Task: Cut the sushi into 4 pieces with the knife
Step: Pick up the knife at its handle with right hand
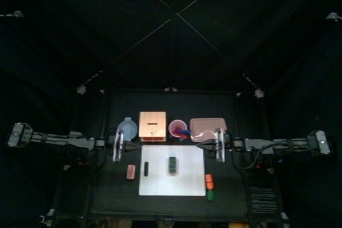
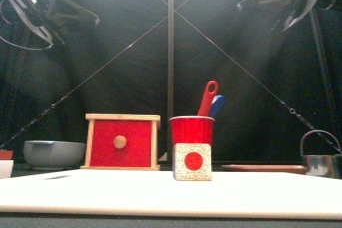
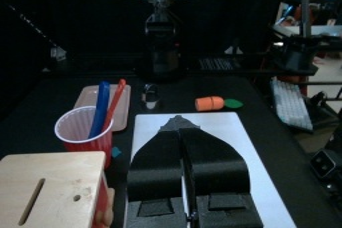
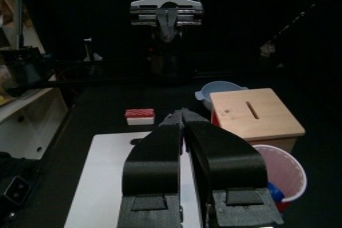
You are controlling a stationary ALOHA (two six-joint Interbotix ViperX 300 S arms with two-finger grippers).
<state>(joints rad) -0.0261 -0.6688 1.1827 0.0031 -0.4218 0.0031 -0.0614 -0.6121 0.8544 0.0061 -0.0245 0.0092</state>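
One sushi roll lies whole on the single white cutting board, mid-table. Behind it stand one red cup holding two knives, one blue and one red, one wooden box, one blue-grey bowl, one pink tray and one metal pot. Two small toys lie beside the board: red-and-white, orange-and-green. The left gripper and right gripper hang either side, jaws pressed together, gripping nothing. Black table, black curtains behind
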